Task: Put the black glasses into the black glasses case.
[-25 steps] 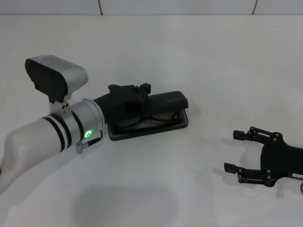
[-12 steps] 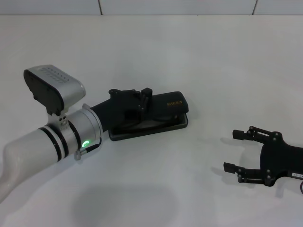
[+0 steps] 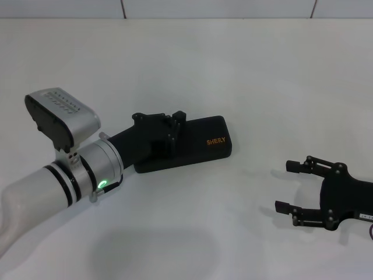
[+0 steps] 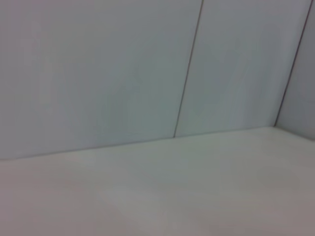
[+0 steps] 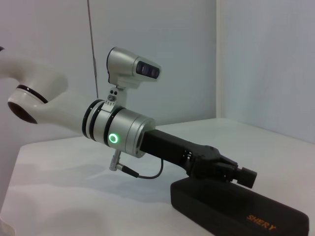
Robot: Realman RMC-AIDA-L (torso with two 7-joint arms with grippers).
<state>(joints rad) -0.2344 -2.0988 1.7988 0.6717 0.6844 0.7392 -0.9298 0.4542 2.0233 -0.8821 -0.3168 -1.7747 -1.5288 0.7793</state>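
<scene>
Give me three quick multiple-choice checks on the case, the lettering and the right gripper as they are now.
1. Where is the left gripper?
A. on the case lid
B. beside the right gripper
C. off the table

2. What colour is the lettering on the case?
A. white
B. orange
C. green

3. What state is the case in?
A. lid up
B. lid down
C. on its side

Answers:
1 A: in the head and right wrist views its fingertips rest on top of the lid.
2 B: SHERY reads orange on black.
3 B: the lid lies flat, no lining or glasses show.

The right gripper hovers open, apart above the table.
</scene>
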